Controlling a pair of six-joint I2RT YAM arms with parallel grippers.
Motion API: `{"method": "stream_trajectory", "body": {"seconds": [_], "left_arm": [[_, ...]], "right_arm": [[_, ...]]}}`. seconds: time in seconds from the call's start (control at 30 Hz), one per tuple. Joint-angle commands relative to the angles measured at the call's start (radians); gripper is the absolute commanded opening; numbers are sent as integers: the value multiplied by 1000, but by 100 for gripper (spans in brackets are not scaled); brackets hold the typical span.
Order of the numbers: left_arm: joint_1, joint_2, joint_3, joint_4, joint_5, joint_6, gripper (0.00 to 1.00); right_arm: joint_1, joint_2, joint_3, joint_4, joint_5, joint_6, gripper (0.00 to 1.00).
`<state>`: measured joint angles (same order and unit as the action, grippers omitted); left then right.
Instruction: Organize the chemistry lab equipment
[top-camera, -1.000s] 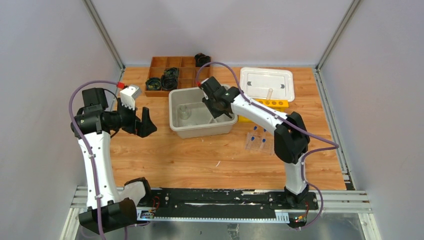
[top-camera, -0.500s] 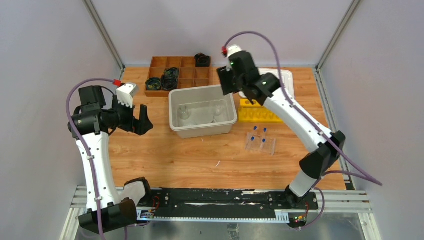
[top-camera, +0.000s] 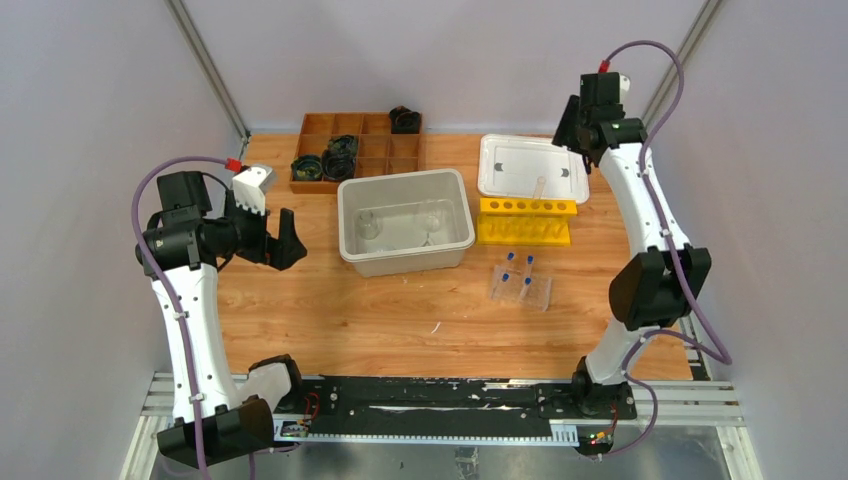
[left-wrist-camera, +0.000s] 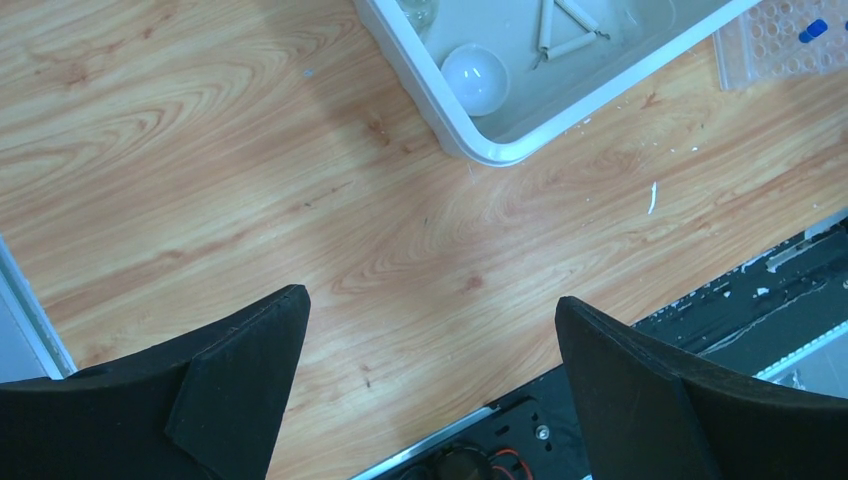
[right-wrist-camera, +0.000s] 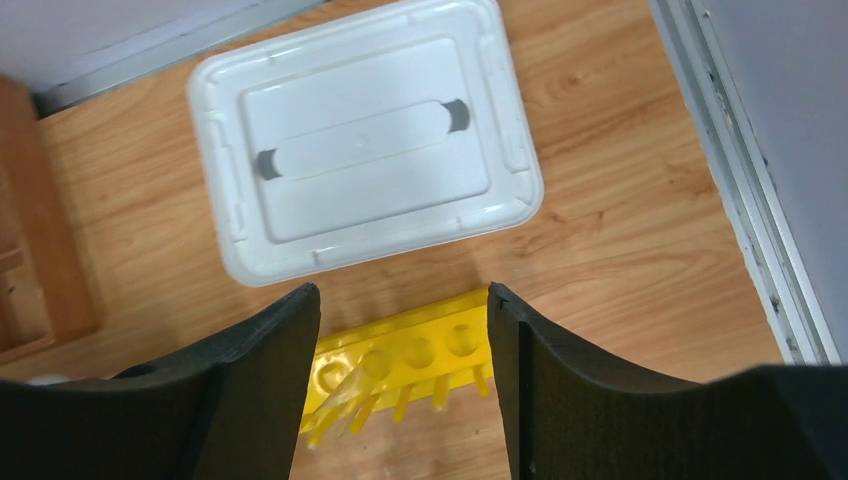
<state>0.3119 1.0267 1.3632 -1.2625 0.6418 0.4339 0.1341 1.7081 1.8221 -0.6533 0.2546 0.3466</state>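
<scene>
A grey bin (top-camera: 405, 255) in the middle holds small clear beakers (top-camera: 368, 224), a white dome (left-wrist-camera: 477, 78) and a white triangle (left-wrist-camera: 570, 25). To its right stands the yellow rack (top-camera: 525, 222), with one clear tube (right-wrist-camera: 345, 395) leaning in a hole. Blue-capped tubes (top-camera: 512, 258) stand in the clear plastic rack (top-camera: 520, 288) nearer the front. My right gripper (right-wrist-camera: 403, 300) hangs open and empty, high over the yellow rack and the white lid (right-wrist-camera: 365, 150). My left gripper (left-wrist-camera: 430, 310) is wide open over bare wood, left of the bin.
A brown wooden divided tray (top-camera: 355, 150) with black coiled objects sits at the back, behind the bin. The white lid (top-camera: 532, 168) lies flat at the back right. Grey walls close in on both sides, and a black rail runs along the near edge (top-camera: 430, 410).
My right arm lifted out of the bin and swung up and to the back right, over the lid; its jaws opened. The left arm barely moved.
</scene>
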Motion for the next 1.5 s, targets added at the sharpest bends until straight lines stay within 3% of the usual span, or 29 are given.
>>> {"method": "stream_trajectory", "body": {"seconds": [0.0,0.23,1.0,1.27,1.47], "left_arm": [[-1,6,1,2,25,4,100],[-1,11,-14,2,29,21,100],[-2,71,-44,2,51,61,100],[0,85,-35,2,56,62,100],[0,81,-40,2,68,65,100]], "right_arm": [[-82,97,10,-38,5,95,64],[-168,230,-25,-52,32,161,52],[-239,484,-24,-13,-6,234,44],[-245,508,-28,3,-80,244,37],[-245,419,-75,53,-129,257,35]]}}
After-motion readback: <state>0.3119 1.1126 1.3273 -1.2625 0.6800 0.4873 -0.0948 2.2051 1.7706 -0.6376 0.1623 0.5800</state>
